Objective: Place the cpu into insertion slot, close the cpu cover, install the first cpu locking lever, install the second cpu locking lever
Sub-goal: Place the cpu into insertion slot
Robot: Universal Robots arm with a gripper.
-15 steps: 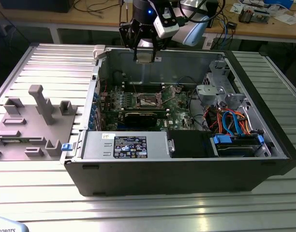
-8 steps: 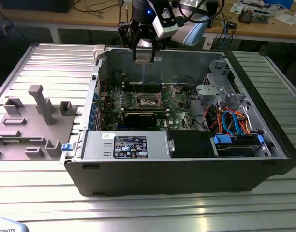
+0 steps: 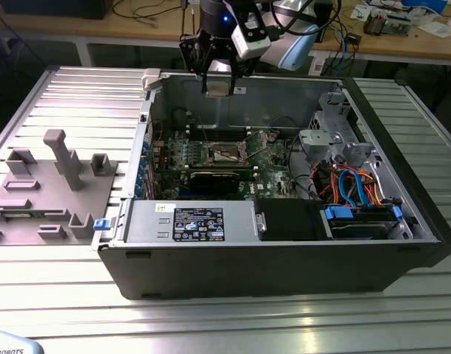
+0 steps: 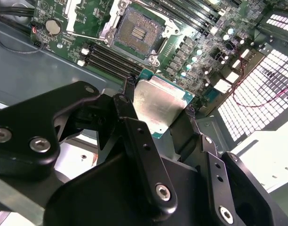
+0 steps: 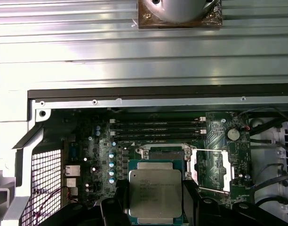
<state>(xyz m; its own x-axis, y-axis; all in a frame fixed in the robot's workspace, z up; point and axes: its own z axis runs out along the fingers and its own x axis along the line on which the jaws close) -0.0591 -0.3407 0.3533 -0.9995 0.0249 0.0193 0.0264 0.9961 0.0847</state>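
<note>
My gripper (image 3: pixel 218 87) hangs over the far wall of the open computer case (image 3: pixel 270 258), shut on the cpu (image 3: pixel 218 81), a thin pale square chip with a green rim. In both wrist views the cpu (image 4: pixel 160 106) (image 5: pixel 156 193) sits flat between the black fingers (image 4: pixel 134 127), well above the motherboard. The insertion slot (image 4: pixel 137 30) (image 3: pixel 227 153) lies bare on the green board. The cpu cover (image 5: pixel 212 169), a silvery open frame, stands flipped open beside the slot. A thin wire locking lever (image 4: pixel 83 35) stands raised off the slot's edge.
A grey drive cage (image 3: pixel 336 133) and blue cables (image 3: pixel 358 184) fill the case at the exterior view's right. A labelled power supply (image 3: pixel 196 221) lies along the near wall. A grey fixture block (image 3: pixel 56 184) sits on the slatted metal table (image 3: pixel 78 96).
</note>
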